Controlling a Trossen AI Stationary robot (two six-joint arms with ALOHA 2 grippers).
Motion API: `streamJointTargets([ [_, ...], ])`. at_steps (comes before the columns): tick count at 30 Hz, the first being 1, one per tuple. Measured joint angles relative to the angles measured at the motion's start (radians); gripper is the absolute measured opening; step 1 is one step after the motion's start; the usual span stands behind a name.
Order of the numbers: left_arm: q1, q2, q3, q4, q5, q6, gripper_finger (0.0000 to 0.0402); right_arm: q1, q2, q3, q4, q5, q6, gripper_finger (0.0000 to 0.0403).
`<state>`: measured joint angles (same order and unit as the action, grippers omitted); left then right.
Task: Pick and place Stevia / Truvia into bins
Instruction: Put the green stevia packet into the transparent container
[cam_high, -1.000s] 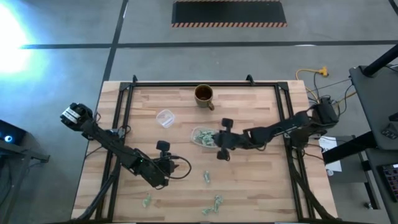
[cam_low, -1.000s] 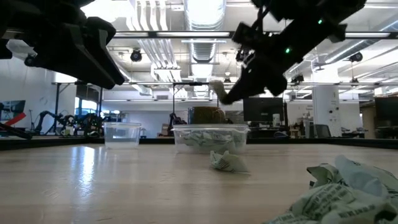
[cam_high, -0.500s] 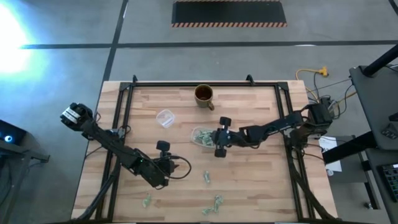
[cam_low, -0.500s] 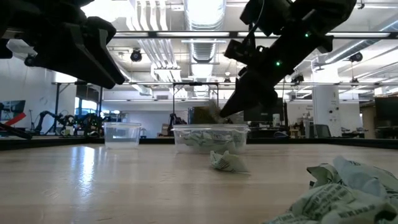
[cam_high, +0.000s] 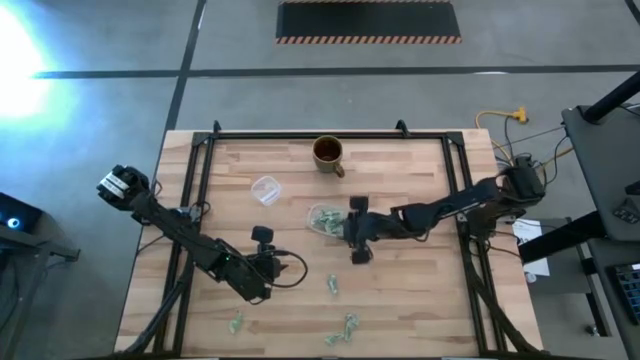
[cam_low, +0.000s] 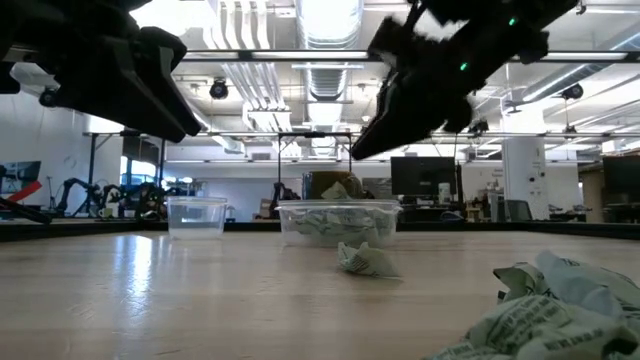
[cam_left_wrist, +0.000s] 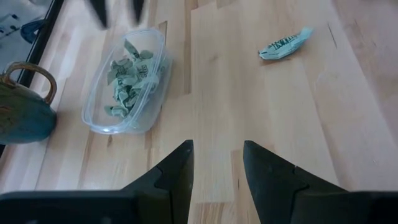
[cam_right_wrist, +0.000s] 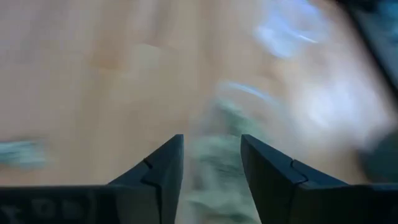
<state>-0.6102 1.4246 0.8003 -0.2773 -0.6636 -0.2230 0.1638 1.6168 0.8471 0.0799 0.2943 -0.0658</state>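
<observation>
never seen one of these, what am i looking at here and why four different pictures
It is a robot with two dark arms at a wooden table, each ending in a two-finger tool. One picture looks straight down from above, one looks level across the tabletop, and one comes from a camera on each wrist.

The job is sorting green-and-white sweetener sachets. Many already lie in the clear plastic tub; a few more are loose, such as one sachet mid-table and others near the front edge. A green mug and a small clear cup also stand there.

The right tool is open and empty above the tub. The left tool waits, open, holding nothing.
</observation>
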Motion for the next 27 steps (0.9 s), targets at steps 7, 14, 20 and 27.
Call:
streamJointTargets([
  [7,0.0,0.0,0.0,0.0,0.0,0.001,0.0123,0.091,-0.004,0.0,0.042,-0.243,0.017,0.0145],
  [14,0.002,0.0,0.0,0.006,0.0,0.002,0.0123,0.171,0.117,0.0,0.165,-0.246,0.037,0.0132],
  [20,0.001,0.0,0.003,0.009,0.0,0.0,0.0123,0.168,0.174,0.012,0.188,-0.26,0.1,0.0122],
  [27,0.001,0.0,0.003,0.015,0.0,-0.001,0.0123,0.166,0.228,0.016,0.224,-0.27,0.142,0.0116],
])
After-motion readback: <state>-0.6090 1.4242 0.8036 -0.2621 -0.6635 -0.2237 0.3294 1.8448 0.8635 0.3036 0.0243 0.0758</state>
